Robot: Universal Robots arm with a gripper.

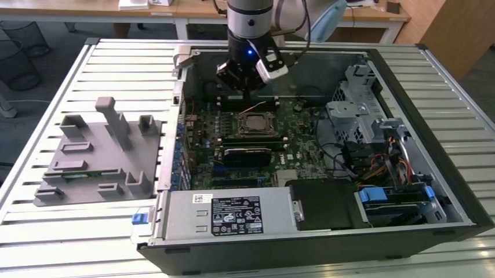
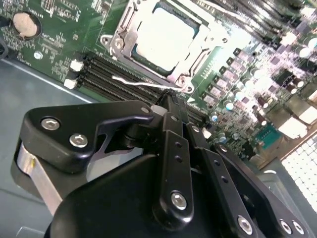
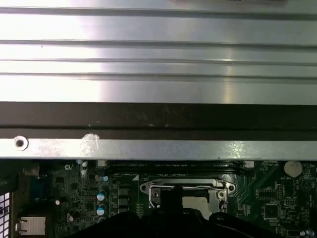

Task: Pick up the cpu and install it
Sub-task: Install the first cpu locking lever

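The claw (image 2: 171, 101) hangs pinched together and empty just beside the socket (image 2: 171, 39), where the cpu (image 2: 163, 37) already sits.

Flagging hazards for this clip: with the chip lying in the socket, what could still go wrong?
The cpu lies in the socket with the latch lever apparently unfastened, so it could shift. The gripper hangs close over the lever and memory slots; a low move might snag or bend them.
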